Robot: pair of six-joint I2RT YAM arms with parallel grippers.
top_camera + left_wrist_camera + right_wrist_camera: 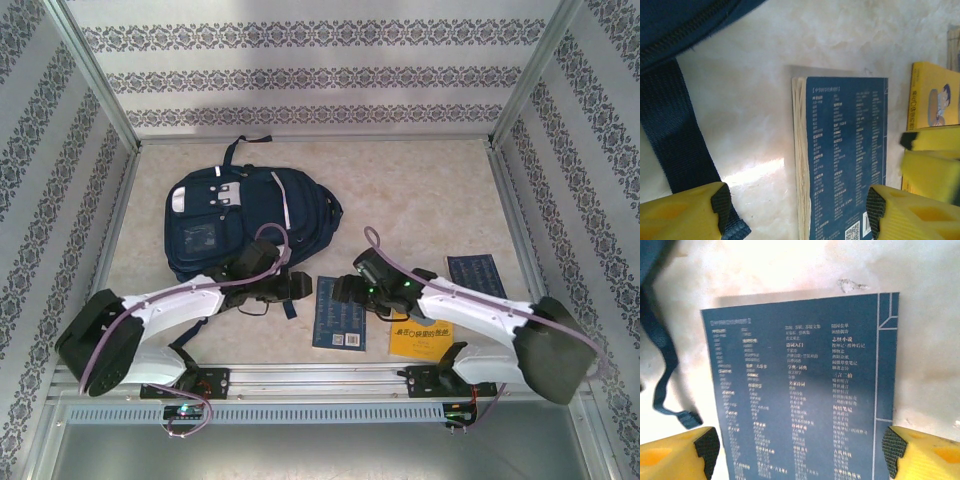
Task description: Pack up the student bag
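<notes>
**Yellow fingers [920,455] wide over a blue book [800,390], nothing packed yet**

The right gripper [800,449] hangs low over the blue book, its jaws open but narrower than the cover and pinching nothing. The left gripper [799,207] hovers just beside it, jaws likewise apart and empty. One of its fingers is above a dark strap [675,140] of the bag and the other above the book's cover. From above, the two grippers come close together near the front of the table [420,190], at the book's far end.

The student bag [240,215] lies flat, left of centre and behind the left gripper, front pockets up. Whether its main compartment is unzipped I cannot tell. A yellow book [420,340] lies just right of the blue one, partly under the right arm, and another blue book [477,272] lies further right. All three are outside the bag, so by my reading the packing has hardly begun: each book has yet to be lifted and slid in
</notes>
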